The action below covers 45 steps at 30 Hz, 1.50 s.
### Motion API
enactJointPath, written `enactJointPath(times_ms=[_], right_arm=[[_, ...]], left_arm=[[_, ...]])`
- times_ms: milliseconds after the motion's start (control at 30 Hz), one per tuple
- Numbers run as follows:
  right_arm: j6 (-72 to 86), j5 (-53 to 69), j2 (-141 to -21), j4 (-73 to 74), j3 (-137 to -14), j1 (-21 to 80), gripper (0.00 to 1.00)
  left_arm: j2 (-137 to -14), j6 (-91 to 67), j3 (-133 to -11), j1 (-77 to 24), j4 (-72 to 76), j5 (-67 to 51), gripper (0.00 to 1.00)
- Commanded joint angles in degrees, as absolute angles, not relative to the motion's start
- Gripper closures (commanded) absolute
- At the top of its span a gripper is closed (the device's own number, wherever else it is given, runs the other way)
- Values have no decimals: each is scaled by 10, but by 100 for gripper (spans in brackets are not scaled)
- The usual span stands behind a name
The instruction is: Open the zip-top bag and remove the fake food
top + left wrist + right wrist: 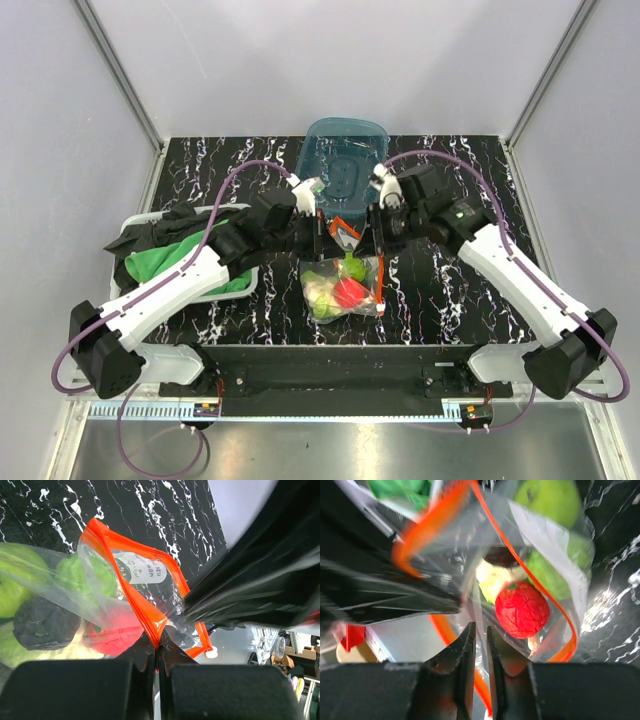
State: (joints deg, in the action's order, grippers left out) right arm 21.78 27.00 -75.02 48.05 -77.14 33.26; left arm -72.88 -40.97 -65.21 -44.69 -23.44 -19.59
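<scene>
Top view: the zip-top bag lies near the middle of the table, its mouth end raised toward 12 o'clock. The fake food is inside it, bunched at the 6 o'clock end.

The left fingers meet the bag's mouth at its 11 o'clock corner. The right fingers meet it at 1 o'clock.

Left wrist view: the left fingers are pressed together on the orange-red zip strip, which folds into a V where they pinch it. Behind the film are a red piece, a dark piece and green pieces.

Right wrist view: the right fingers are nearly together, with clear bag film caught in the narrow gap. The mouth looks partly spread; the red piece and green apple show inside.

A teal tub stands at 12 o'clock of the bag. A green cloth in a pale tray sits at 9 o'clock.
</scene>
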Motion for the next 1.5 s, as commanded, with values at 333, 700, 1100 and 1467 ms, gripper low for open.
enactJointPath(times_ms=[333,700,1100,1467], right_arm=[[207,291,-776,391,-628,342,70],[216,290,-776,353,-567,343,30],[210,292,-802,332,-543,343,13],[231,293,-771,327,-559,343,92]], left_arm=[[-739,-438,-658,-444,-152,-243,100],[-756,-457,-647,-444,-117,-252,100],[-759,-471,-622,-444,-92,-242,100],[-714,-483,-563,-432,-96,-196,100]])
